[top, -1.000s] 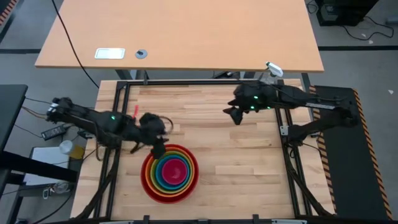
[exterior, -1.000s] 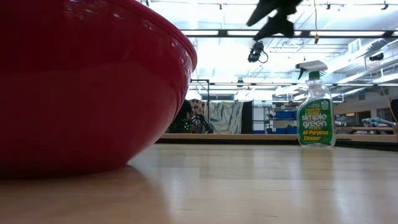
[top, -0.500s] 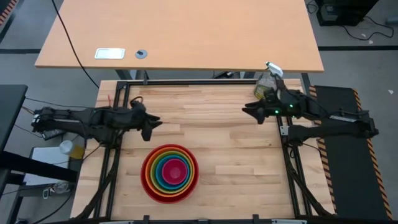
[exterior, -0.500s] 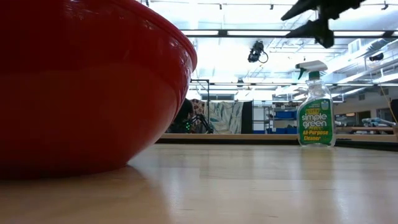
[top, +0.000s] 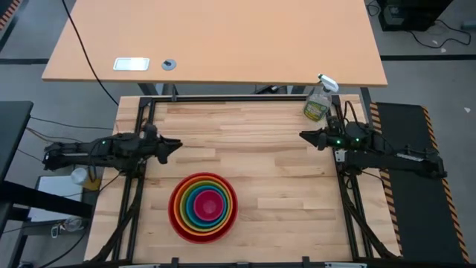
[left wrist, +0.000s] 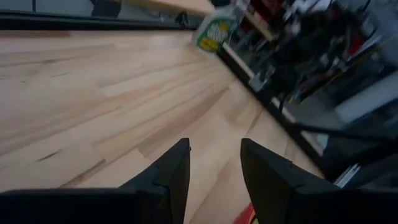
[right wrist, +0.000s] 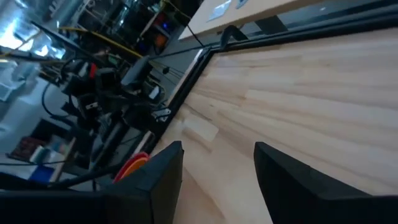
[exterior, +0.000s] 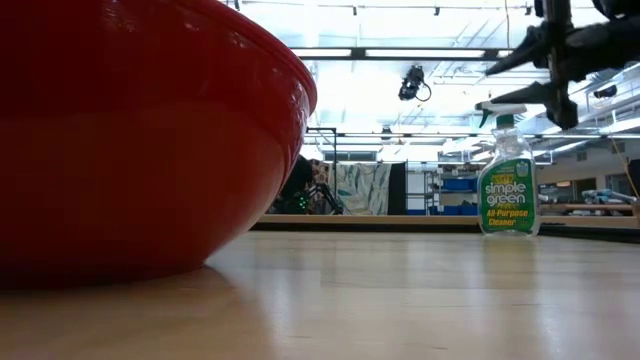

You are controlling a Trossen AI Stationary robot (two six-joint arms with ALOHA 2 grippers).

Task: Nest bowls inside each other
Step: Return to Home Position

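Note:
Several bowls (top: 203, 207) sit nested on the wooden table near its front edge: red outermost, then orange, green and blue, with pink in the centre. The red bowl (exterior: 130, 130) rests on its base and fills the low view's left. My left gripper (top: 174, 144) is open and holds nothing; it hovers by the table's left edge, beyond the stack, pointing almost level across the table (left wrist: 214, 152). My right gripper (top: 303, 135) is also open and holds nothing; it hovers by the right edge (exterior: 495, 87), pointing toward the left side (right wrist: 217, 152).
A clear spray bottle with a green label (top: 317, 104) stands at the far right corner, just beyond my right gripper (exterior: 508, 180). A black frame (top: 223, 97) borders the table. Bare wood lies between the two grippers and right of the bowls.
My left gripper has left the far left rim of the bowl stack and drawn back toward the table's left edge. My right gripper has drawn back from the far middle toward the right edge. Both have sunk and tipped toward level. The bowls have kept still.

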